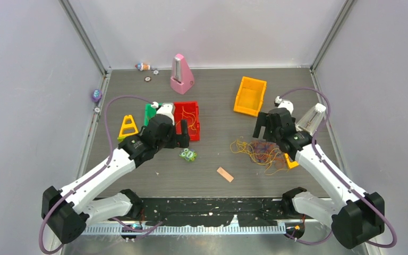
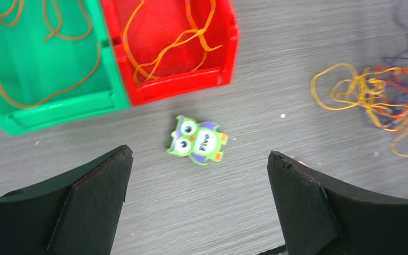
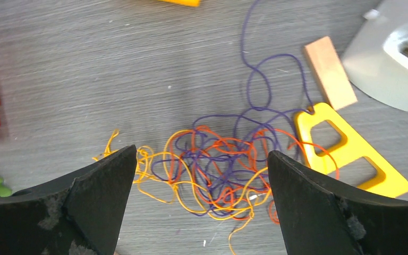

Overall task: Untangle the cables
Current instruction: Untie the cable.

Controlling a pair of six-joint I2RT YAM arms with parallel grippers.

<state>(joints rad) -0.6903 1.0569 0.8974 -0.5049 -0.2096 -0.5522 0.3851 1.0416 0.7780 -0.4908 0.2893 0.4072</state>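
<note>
The cables (image 1: 259, 152) lie as a loose tangle of orange, yellow and purple strands on the table right of centre; they also show in the right wrist view (image 3: 223, 164) and at the right edge of the left wrist view (image 2: 382, 98). My right gripper (image 1: 266, 128) is open and empty, hovering over the tangle, which lies below its fingers (image 3: 202, 159). My left gripper (image 1: 179, 134) is open and empty near the red bin (image 1: 188, 120). Loose orange-yellow strands lie in the red bin (image 2: 175, 37) and in the green bin (image 2: 37, 58).
A green owl figure (image 2: 197, 140) lies below the red bin. A yellow triangle piece (image 3: 345, 149), a tan block (image 3: 329, 71) and a grey-white object (image 3: 398, 58) lie beside the tangle. A yellow bin (image 1: 250, 95), pink metronome (image 1: 181, 74) and second tan block (image 1: 224, 174) stand on the table.
</note>
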